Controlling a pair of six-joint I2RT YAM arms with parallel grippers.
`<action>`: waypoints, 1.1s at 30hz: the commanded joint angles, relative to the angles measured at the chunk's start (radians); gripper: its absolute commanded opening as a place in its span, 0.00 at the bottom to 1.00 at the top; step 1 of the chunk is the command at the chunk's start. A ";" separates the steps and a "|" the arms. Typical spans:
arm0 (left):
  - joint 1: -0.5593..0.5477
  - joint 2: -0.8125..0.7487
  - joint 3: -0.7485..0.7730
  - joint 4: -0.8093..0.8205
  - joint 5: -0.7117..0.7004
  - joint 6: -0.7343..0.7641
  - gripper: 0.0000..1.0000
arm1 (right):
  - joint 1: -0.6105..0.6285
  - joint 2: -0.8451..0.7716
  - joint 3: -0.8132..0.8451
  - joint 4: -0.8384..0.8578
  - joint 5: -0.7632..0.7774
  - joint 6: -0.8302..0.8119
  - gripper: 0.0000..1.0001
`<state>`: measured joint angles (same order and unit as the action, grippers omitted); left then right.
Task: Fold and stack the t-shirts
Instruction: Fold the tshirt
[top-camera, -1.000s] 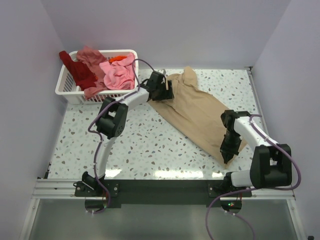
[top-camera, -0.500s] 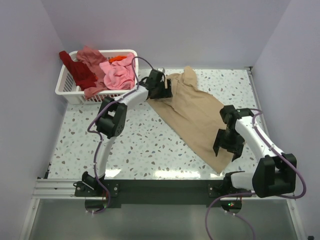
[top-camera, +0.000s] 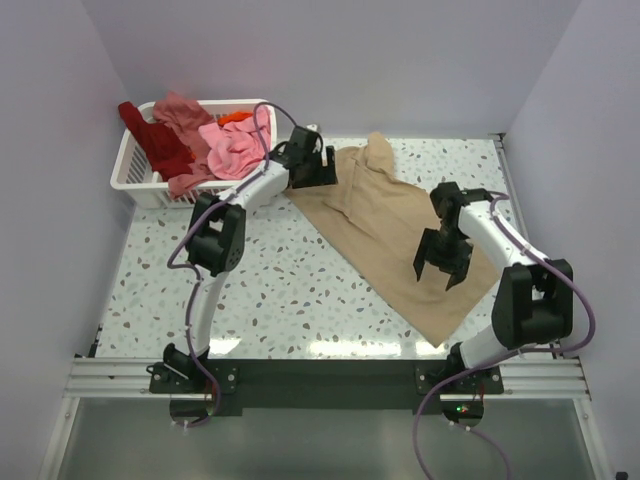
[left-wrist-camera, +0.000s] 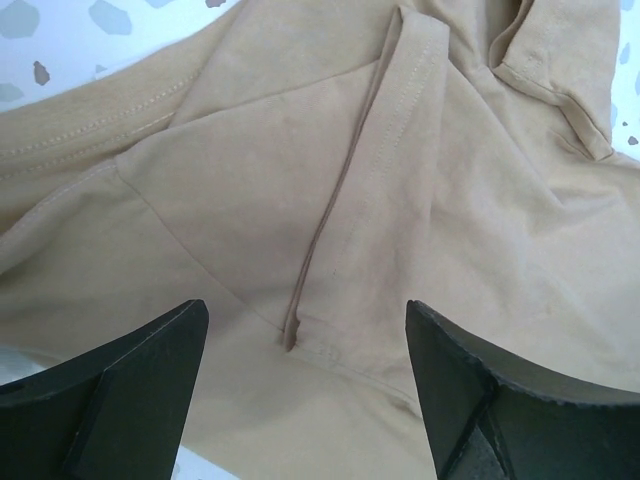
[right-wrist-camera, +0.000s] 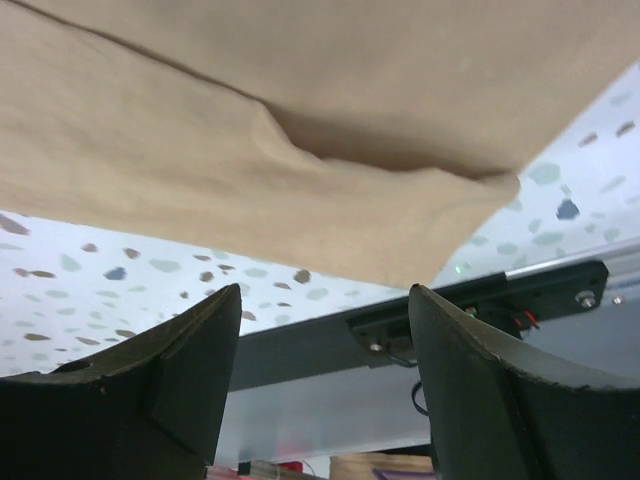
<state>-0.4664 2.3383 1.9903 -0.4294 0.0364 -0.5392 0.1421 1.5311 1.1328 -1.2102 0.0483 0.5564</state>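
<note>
A large tan t-shirt (top-camera: 400, 235) lies spread slantwise on the speckled table, its collar end at the back and its lower corner (right-wrist-camera: 470, 215) near the front rail. My left gripper (top-camera: 330, 172) hovers open over the shirt's sleeve seam (left-wrist-camera: 330, 230), holding nothing. My right gripper (top-camera: 440, 275) hangs open above the shirt's lower half, and its fingers (right-wrist-camera: 180, 370) are apart with nothing between them. Pink (top-camera: 238, 148), salmon (top-camera: 180, 112), dark red (top-camera: 160, 145) and orange (top-camera: 235, 117) t-shirts are heaped in the basket.
The white slatted basket (top-camera: 145, 185) stands at the back left, close behind my left arm. Bare speckled tabletop (top-camera: 270, 290) stretches across the left and middle front. A black rail (top-camera: 330, 380) runs along the near edge. Walls close in on three sides.
My right gripper opened, let go of the tan shirt's lower end, and rose back-left over the cloth. The left gripper shifted slightly back and left.
</note>
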 joint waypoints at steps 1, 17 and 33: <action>0.003 -0.039 0.050 -0.040 -0.012 0.007 0.83 | 0.002 0.024 0.065 0.072 -0.044 -0.023 0.71; -0.055 0.039 0.045 -0.097 -0.089 -0.011 0.72 | 0.002 0.020 0.018 0.153 -0.105 -0.015 0.70; -0.074 0.064 0.044 -0.095 -0.122 -0.002 0.39 | 0.002 -0.058 -0.076 0.156 -0.113 -0.007 0.70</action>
<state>-0.5308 2.3966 1.9957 -0.5194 -0.0681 -0.5400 0.1421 1.5059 1.0649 -1.0607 -0.0456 0.5537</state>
